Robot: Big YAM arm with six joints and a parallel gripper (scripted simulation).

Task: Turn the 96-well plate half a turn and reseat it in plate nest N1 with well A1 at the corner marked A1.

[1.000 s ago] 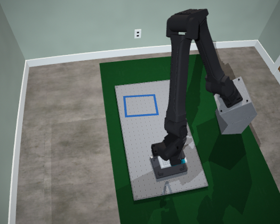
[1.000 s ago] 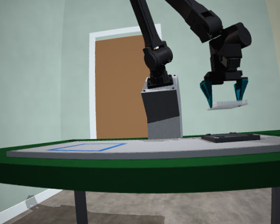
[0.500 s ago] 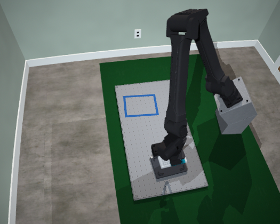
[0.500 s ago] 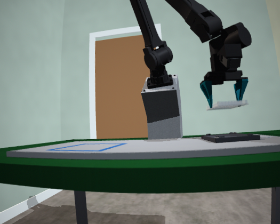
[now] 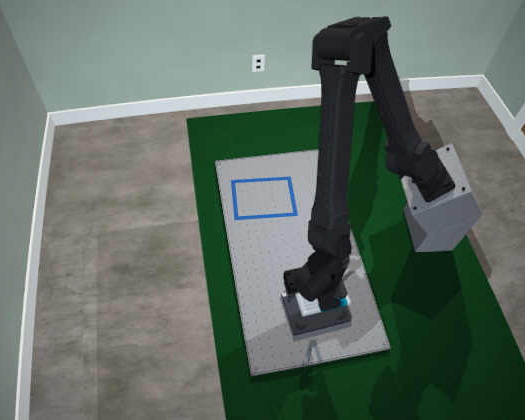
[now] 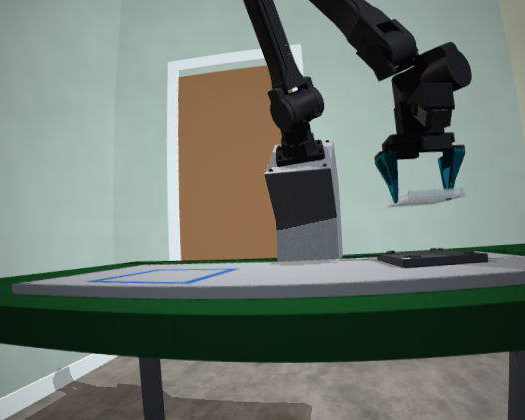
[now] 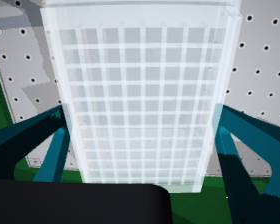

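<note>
Plate [image 6: 426, 196] hangs pinched in my gripper [image 6: 420, 186], well above nest N1 [image 6: 433, 258]. I judge the turn is in hand; next I must lower it level, cut corner toward the A1 mark.

Pale green walls [image 5: 132, 50], white baseboard [image 5: 182, 102] along floor edge. White wall outlet [image 5: 258, 63] on far wall. Mottled grey-brown floor [image 5: 122, 240]. Brown door [image 6: 222, 165] in white frame [image 6: 172, 160]. Green-topped desk [image 6: 232, 325] on dark legs [image 6: 151, 387].
</note>
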